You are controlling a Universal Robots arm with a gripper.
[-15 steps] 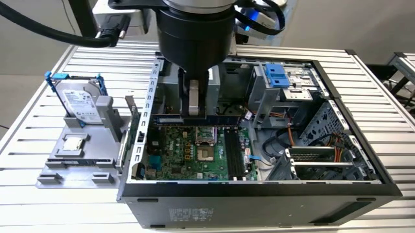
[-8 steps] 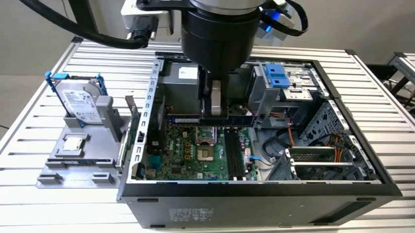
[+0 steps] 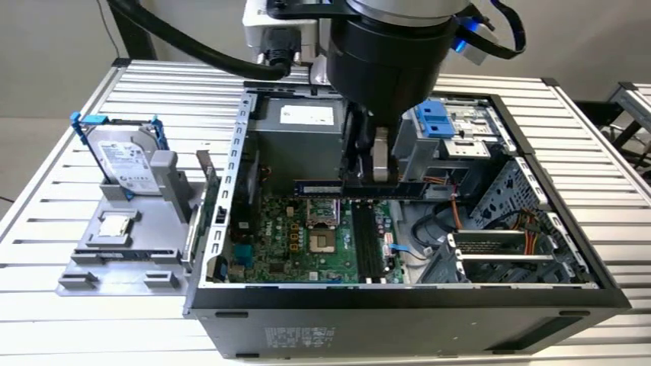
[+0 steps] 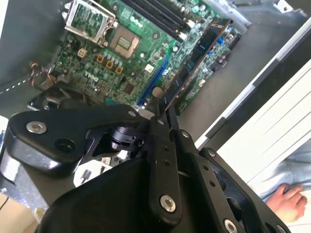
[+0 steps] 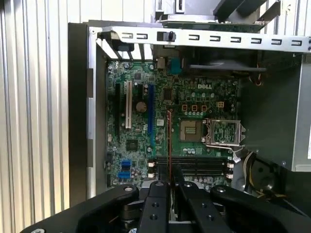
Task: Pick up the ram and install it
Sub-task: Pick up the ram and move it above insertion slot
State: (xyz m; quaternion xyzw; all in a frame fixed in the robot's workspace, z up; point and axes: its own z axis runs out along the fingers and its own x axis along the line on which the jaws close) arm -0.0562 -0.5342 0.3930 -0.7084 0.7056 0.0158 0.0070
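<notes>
The gripper (image 3: 373,181) is clamped on the ram (image 3: 320,187), held crosswise to the slots (image 3: 364,240) beneath it; lowered unturned, it would likely jam.

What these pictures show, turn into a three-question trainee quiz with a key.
1. True or false: the gripper is shut on the ram.
2. Pick one. The ram is: A) seated in a slot; B) held over the motherboard; C) lying on the table.
3. Fill in: the hard drive stands outside the case, at the exterior view's ____.
Key: 1 true; 2 B; 3 left.
</notes>
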